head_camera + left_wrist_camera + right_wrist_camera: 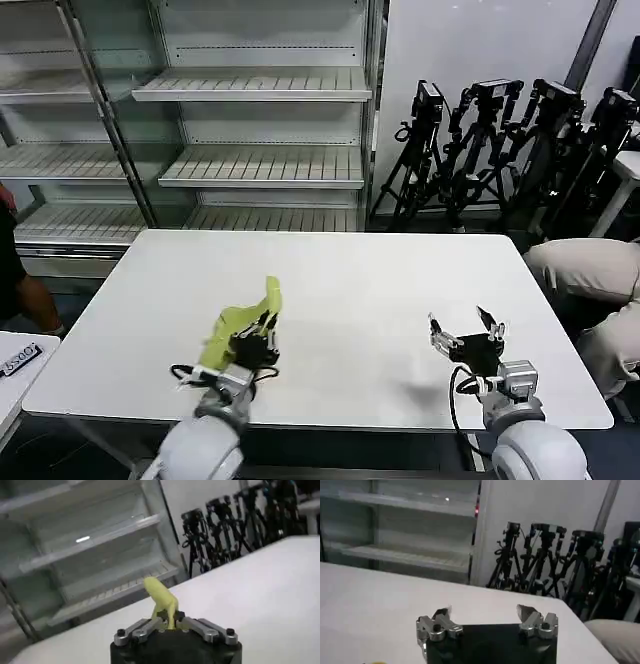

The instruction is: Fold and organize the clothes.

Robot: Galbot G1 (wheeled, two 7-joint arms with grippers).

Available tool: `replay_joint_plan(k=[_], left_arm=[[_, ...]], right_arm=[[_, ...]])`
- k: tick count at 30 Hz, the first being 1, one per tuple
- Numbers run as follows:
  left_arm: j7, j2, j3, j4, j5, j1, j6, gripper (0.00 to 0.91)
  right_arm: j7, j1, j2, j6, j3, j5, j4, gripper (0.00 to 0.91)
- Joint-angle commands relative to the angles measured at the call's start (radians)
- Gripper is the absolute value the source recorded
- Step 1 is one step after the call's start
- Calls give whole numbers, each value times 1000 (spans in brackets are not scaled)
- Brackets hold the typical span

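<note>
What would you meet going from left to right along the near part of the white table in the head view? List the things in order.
Lime T-shirt → left gripper, shut on the shirt → bare white table → right gripper, open and holding nothing → person's leg in beige trousers just off the table's right edge.

A white tabletop is filling mid-frame; grey shelves are standing upper left, black tripods upper right.

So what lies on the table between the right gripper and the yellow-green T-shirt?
Nothing: in the head view, bare white table runs from the open right gripper to the T-shirt pinched in the left gripper.
</note>
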Motion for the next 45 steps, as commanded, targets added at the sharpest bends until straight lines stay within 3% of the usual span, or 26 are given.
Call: replay_joint_plan(k=[1, 2, 8, 15, 17, 20, 21, 24, 26, 30, 34, 45], left_arm=[[-256, -243, 191, 163, -221, -164, -1, 272], [-256, -249, 204, 160, -221, -156, -1, 907], [-254, -282, 252, 122, -231, -156, -4, 907], [-242, -325, 167, 121, -298, -260, -5, 907], [-217, -284, 114, 99, -284, -269, -5, 907], [-52, -133, -43, 106, -113, -251, -28, 907], [51, -47, -131, 138, -23, -215, -104, 907], [258, 124, -367, 204, 10, -74, -238, 907], [342, 167, -477, 256, 3, -11, -295, 907], [365, 176, -564, 310, -35, 26, -361, 907], [374, 161, -550, 290, -49, 17, -374, 907], [374, 133, -520, 295, -59, -22, -423, 907]], right_arm=[[-23, 114, -36, -9, -3, 22, -38, 907], [-22, 119, -36, -9, -7, 23, -45, 907], [-28, 122, -37, -8, -5, 22, -61, 907], [-40, 145, -32, 3, 0, 22, -87, 907], [-41, 155, -30, 8, -2, 20, -99, 907], [-48, 163, -31, 16, -3, 15, -116, 907], [-55, 165, -29, 24, -4, 9, -124, 907], [-59, 168, -15, 35, -15, -2, -134, 907], [-51, 169, -4, 63, -30, -1, -140, 907], [-58, 177, 12, 48, -50, -22, -137, 907], [-63, 185, 19, 75, -72, -77, -142, 907], [-61, 167, 21, 122, -73, -122, -158, 907]])
